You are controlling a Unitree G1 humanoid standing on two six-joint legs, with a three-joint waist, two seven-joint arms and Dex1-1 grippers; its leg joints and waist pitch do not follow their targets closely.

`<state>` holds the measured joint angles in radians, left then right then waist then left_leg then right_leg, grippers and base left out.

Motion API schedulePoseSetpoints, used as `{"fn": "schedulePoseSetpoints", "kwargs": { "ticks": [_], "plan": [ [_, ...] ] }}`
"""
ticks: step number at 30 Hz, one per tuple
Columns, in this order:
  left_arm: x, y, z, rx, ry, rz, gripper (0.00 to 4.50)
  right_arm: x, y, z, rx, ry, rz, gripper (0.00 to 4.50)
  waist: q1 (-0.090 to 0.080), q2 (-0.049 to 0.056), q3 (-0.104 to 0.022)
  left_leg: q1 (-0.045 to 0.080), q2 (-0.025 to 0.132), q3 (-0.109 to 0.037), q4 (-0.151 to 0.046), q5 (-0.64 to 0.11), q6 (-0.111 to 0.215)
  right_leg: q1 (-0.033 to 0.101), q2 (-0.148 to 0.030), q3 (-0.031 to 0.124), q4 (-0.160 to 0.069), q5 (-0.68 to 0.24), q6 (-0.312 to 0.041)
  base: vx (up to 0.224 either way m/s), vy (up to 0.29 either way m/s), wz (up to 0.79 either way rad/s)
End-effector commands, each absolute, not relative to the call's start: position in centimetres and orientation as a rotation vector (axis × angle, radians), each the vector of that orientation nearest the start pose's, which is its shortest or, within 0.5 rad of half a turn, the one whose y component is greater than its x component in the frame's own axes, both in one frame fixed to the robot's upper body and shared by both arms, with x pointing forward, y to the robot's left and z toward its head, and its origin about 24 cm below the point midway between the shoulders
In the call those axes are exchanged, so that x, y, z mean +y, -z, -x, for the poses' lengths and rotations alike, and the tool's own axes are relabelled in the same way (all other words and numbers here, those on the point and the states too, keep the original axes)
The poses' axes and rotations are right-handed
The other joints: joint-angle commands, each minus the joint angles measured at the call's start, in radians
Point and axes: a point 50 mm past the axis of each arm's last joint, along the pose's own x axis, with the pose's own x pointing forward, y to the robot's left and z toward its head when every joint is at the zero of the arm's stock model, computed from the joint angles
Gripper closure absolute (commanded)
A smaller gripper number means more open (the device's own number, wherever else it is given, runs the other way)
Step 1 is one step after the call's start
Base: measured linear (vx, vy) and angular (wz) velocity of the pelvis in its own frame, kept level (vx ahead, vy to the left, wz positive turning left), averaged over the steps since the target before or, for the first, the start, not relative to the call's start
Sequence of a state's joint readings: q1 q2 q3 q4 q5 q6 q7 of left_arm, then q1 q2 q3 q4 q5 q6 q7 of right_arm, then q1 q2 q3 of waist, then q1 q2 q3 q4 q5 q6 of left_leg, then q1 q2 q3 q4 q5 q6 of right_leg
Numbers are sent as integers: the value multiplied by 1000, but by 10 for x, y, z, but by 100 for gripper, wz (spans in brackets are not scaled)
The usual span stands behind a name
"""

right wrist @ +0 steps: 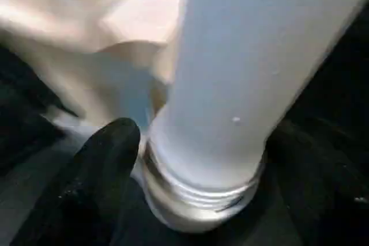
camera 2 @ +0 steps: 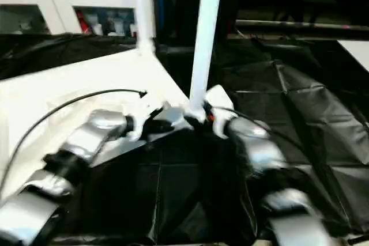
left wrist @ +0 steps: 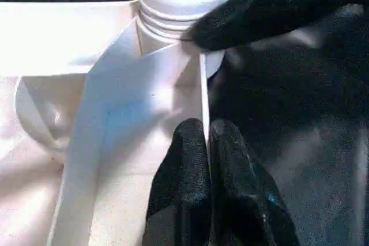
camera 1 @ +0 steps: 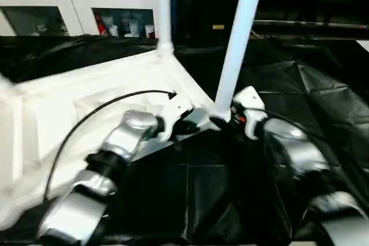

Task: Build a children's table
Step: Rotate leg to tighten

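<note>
The white children's table top (camera 1: 69, 93) lies upside down on the black-covered work table. One white leg (camera 1: 164, 10) stands in its far corner socket. A second leg (camera 1: 239, 38) stands in the near right corner socket, its threaded base (right wrist: 202, 188) showing in the right wrist view. My left gripper (left wrist: 206, 142) is shut on the thin rim wall (left wrist: 203, 90) of the top, just beside that corner. My right gripper (camera 1: 222, 120) is closed around the second leg's base, with one black finger (right wrist: 106, 154) against the threaded collar and the other hidden behind the leg.
Black cloth (camera 1: 311, 84) covers the work table to the right and front. A white glass-door cabinet (camera 1: 86, 10) stands behind. A black cable (camera 1: 86, 119) arcs over my left forearm above the table top.
</note>
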<state>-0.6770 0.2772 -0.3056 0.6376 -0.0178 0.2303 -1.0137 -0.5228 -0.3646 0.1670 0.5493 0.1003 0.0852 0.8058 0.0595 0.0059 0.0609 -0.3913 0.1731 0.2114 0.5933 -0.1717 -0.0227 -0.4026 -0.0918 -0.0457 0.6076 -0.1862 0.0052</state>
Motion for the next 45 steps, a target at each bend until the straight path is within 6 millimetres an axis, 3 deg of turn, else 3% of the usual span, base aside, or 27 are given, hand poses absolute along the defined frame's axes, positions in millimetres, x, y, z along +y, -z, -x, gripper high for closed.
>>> {"fn": "schedulePoseSetpoints", "kwargs": {
  "ticks": [1,3,4,6,12,23,30,32,33,36,37,38,40,45],
  "plan": [
    [100,-61,-319,447,1381,-289,450,-157,-60,-321,278,-994,268,74,3,-5,-70,22,62,-32,-73,-235,57,45,-57,38,-70,-157,-260,0,0,0],
    [101,-61,-318,453,1394,-291,450,-157,-61,-319,289,-1021,259,74,-1,-2,-69,23,62,-29,-73,-242,56,40,-53,37,-69,-152,-273,0,0,0],
    [102,-61,-317,461,1410,-304,450,-157,-61,-316,304,-1062,252,74,2,2,-68,31,63,-28,-72,-263,44,36,-55,39,-73,-176,-279,0,0,0],
    [103,-61,-316,465,1418,-309,450,-156,-62,-314,313,-1086,249,74,6,2,-66,33,65,-28,-74,-278,32,35,-56,40,-74,-199,-275,0,0,0],
    [109,-63,-315,460,1433,-316,450,-157,-60,-304,356,-1174,246,74,11,-8,-67,27,63,-31,-74,-262,26,39,-62,41,-75,-228,-252,0,0,0],
    [114,-63,-312,468,1427,-319,450,-155,-57,-303,377,-1181,218,167,14,-9,-69,27,62,-30,-71,-236,32,39,-61,40,-71,-209,-255,0,0,0],
    [115,-60,-310,480,1427,-317,450,-153,-53,-301,385,-1180,194,177,14,-6,-70,27,61,-30,-70,-225,34,39,-60,40,-69,-193,-258,0,0,0],
    [114,-59,-312,481,1394,-304,450,-153,-49,-306,377,-1093,179,178,11,-5,-69,27,61,-30,-70,-229,30,37,-60,40,-70,-197,-260,0,0,0],
    [111,-57,-318,474,1323,-312,450,-154,-43,-316,365,-945,176,178,8,-6,-69,26,60,-30,-70,-231,25,36,-61,40,-70,-201,-261,0,0,0],
    [107,-54,-328,476,1185,-318,450,-157,-36,-329,371,-731,118,178,-7,-7,-67,31,55,-36,-74,-294,-16,35,-61,37,-80,-309,-238,0,0,0],
    [100,-52,-337,478,1058,-298,450,-156,-30,-338,383,-547,68,178,-11,-3,-66,33,56,-36,-75,-309,-26,31,-60,38,-84,-327,-229,0,0,0],
    [98,-51,-339,479,1024,-287,450,-155,-28,-340,388,-499,55,178,-14,-1,-64,36,55,-38,-77,-333,-40,26,-60,38,-86,-353,-224,0,0,0],
    [90,-51,-346,484,926,-262,450,-152,-24,-345,406,-351,32,178,-18,-2,-65,36,55,-39,-77,-339,-50,24,-59,39,-88,-355,-218,0,0,0],
    [74,-52,-352,455,834,-276,450,-130,-18,-348,414,-258,16,178,-14,-7,-70,29,52,-35,-75,-305,-18,30,-58,39,-88,-294,-208,0,0,0]
  ]
}}
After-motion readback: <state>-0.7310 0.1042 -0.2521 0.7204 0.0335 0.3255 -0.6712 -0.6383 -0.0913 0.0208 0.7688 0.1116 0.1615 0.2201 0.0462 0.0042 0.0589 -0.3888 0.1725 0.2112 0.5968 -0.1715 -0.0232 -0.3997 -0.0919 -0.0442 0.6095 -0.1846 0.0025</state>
